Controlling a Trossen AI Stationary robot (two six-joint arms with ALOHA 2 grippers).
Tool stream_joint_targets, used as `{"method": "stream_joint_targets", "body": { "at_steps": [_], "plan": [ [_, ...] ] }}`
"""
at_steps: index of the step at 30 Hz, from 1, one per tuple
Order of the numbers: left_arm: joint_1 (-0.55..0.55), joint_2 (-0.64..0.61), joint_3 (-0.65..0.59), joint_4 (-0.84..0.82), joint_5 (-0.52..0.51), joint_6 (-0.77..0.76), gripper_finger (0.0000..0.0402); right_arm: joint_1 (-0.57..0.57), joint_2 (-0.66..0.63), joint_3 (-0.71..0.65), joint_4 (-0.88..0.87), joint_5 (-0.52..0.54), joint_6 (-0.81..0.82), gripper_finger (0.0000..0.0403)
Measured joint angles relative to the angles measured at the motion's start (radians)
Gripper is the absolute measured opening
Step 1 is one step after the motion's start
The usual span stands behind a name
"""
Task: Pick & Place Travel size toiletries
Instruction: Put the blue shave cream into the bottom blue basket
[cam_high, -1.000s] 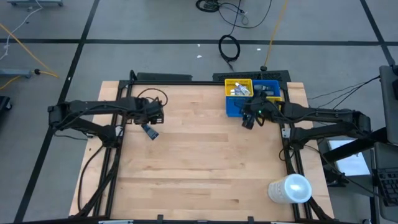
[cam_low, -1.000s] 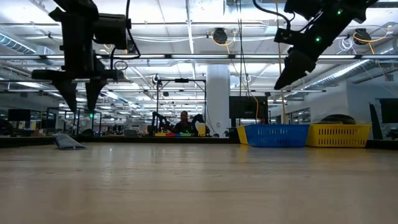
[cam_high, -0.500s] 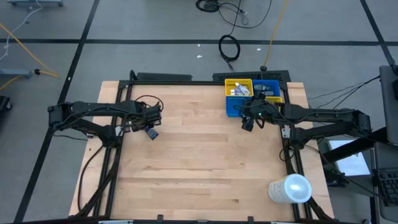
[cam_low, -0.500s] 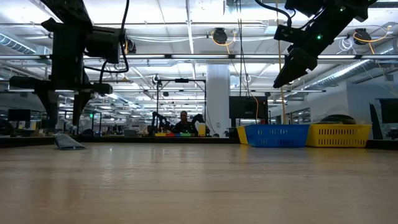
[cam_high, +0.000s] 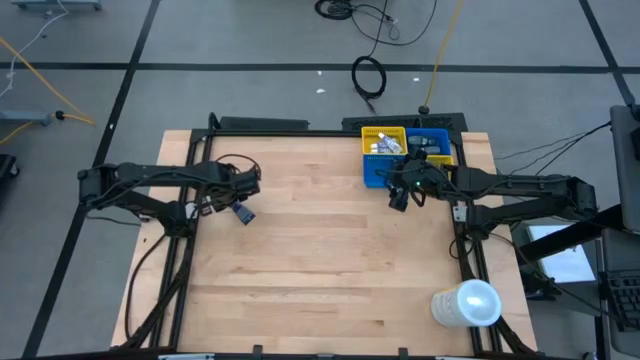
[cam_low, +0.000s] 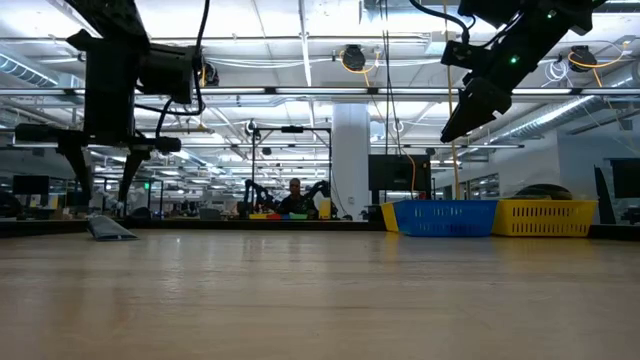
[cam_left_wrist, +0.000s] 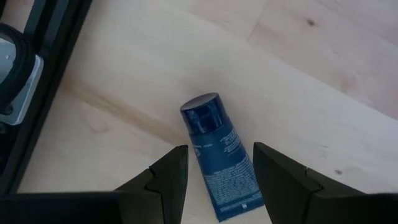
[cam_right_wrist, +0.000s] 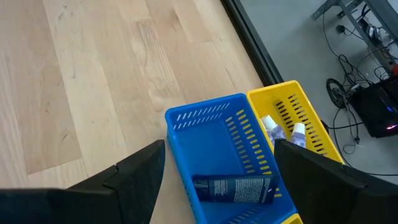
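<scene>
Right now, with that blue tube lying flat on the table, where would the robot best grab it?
Probably across the middle of its body, coming straight down from above. The blue tube lies flat on the table, cap at one end, so its long sides are free. The left gripper hangs open above it, one finger on each side, so a descent and squeeze looks enough.

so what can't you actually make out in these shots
- Blue tube text: left wrist view, print too small to read.
- Yellow bin contents: right wrist view, partly hidden by the right gripper's finger; high view, too small to count.
- Blue bin: high view, the right gripper and arm cover part of it.
</scene>
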Motion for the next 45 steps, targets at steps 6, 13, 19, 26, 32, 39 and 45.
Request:
{"method": "stream_joint_targets", "body": {
  "at_steps": [6, 13, 19, 26, 32, 39, 45],
  "plan": [
    [-0.013, 0.042, 0.000, 0.001, -0.018, -0.040, 0.0179, 0.000, 0.000, 0.000, -0.001, -0.001, 0.000, 0.0293],
    [-0.019, 0.090, 0.000, 0.023, -0.031, -0.068, 0.0179, 0.000, 0.000, 0.000, -0.009, -0.001, 0.000, 0.0293],
    [-0.019, 0.135, 0.000, 0.081, -0.054, -0.048, 0.0179, 0.000, 0.000, 0.000, -0.017, -0.002, 0.001, 0.0293],
    [-0.019, 0.161, 0.000, 0.079, -0.012, -0.031, 0.0179, 0.000, 0.000, 0.000, -0.022, -0.002, 0.001, 0.0293],
    [-0.019, 0.161, 0.000, 0.053, 0.003, 0.010, 0.0179, 0.000, 0.000, 0.000, -0.023, -0.002, 0.001, 0.0293],
    [-0.019, 0.161, -0.076, 0.144, -0.012, -0.018, 0.0179, 0.000, 0.000, 0.000, -0.023, -0.002, 0.008, 0.0293],
    [-0.012, 0.155, -0.144, 0.266, -0.027, -0.018, 0.0179, 0.000, 0.000, 0.000, -0.023, -0.002, 0.008, 0.0293]
  ]
}}
